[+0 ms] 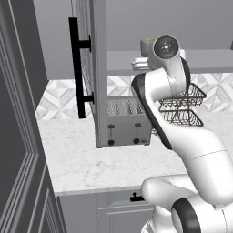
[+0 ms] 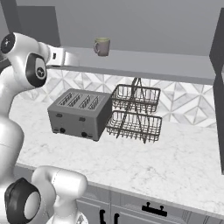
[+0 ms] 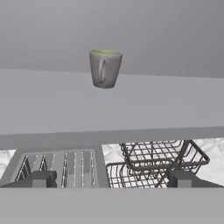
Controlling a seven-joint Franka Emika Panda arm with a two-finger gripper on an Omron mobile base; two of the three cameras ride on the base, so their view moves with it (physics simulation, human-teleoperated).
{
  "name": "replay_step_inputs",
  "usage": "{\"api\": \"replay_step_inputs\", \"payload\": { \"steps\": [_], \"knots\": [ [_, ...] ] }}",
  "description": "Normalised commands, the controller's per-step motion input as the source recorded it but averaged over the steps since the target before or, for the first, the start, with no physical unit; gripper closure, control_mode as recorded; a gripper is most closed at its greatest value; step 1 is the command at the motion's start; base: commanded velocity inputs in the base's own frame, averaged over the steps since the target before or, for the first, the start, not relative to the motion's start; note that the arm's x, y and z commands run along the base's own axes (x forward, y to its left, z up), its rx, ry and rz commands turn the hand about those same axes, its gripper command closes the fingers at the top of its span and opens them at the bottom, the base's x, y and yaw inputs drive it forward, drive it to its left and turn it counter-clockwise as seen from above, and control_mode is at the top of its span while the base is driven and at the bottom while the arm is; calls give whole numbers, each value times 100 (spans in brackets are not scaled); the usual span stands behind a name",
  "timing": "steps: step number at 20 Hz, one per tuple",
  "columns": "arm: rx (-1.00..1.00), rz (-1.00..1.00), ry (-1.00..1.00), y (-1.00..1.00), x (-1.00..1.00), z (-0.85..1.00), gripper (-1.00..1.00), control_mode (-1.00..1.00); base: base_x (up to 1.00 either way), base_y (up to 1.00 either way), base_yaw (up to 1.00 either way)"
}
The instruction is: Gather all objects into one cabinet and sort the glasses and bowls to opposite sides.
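A grey-mauve handled mug stands upright on the cabinet's pale-grey shelf, its handle turned toward me. It also shows on the shelf as the mug, and partly behind my wrist as the mug. My gripper is open with nothing between its fingers. It hovers level with the shelf's front edge, short of the mug and a little to its left, as the gripper shows from the side. The glasses and bowls are out of view.
The cabinet door hangs open at the left with a black bar handle. Below the shelf, a silver toaster and a two-tier wire rack stand on the marble counter.
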Motion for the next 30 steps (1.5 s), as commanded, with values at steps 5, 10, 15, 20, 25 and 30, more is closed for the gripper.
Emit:
{"api": "replay_step_inputs", "payload": {
  "steps": [5, 10, 15, 20, 25, 30],
  "knots": [
    [9, 0, -9, -20, 33, 44, -100, -100, 0, 0, 0],
    [4, 0, -5, -9, 6, 10, -100, -100, 0, 0, 0],
    [0, 0, 0, -4, 41, 0, -100, -100, 0, 0, 0],
    [0, 0, 0, -1, 70, 0, -100, -100, 0, 0, 0],
    [0, 0, 4, -1, 37, 3, -100, -100, 0, 0, 0],
    [0, -2, 0, -7, 46, 0, -100, -100, 0, 0, 0]
  ]
}}
